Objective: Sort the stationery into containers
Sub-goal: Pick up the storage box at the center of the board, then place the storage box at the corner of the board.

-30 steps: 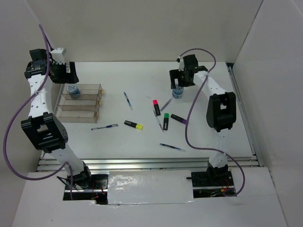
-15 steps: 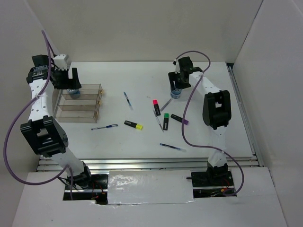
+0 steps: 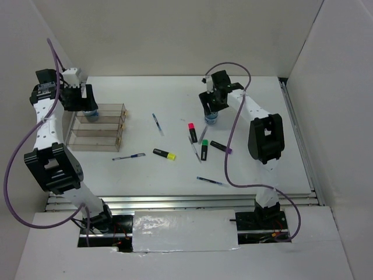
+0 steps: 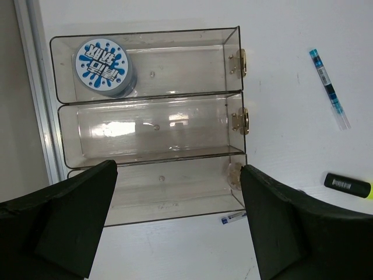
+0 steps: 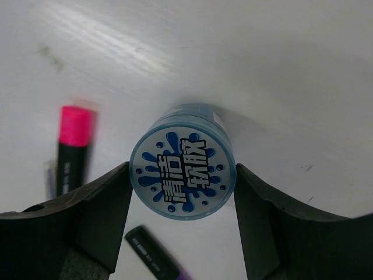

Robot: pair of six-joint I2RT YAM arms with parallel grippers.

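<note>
My right gripper (image 5: 182,175) is shut on a round blue-white tub (image 5: 182,177), its fingers pressing both sides; in the top view this tub (image 3: 211,119) is near the table's back centre. A second tub (image 4: 104,65) lies in the far compartment of the clear organizer box (image 4: 145,99) at the left (image 3: 99,129). My left gripper (image 4: 178,169) hangs open above that box, holding nothing. Pink (image 3: 192,132), green (image 3: 204,150), purple (image 3: 220,146) and yellow (image 3: 164,154) capped highlighters and thin pens (image 3: 157,123) (image 3: 129,157) (image 3: 212,182) lie on the table.
The box's middle and near compartments hold nothing. A pen tip (image 4: 233,217) pokes out by the box's near right corner. White walls enclose the table on the left, back and right. A metal rail (image 3: 175,198) runs along the near edge.
My right gripper closed on the tub and shifted left with it. The left arm drew back slightly over the box, still open.
</note>
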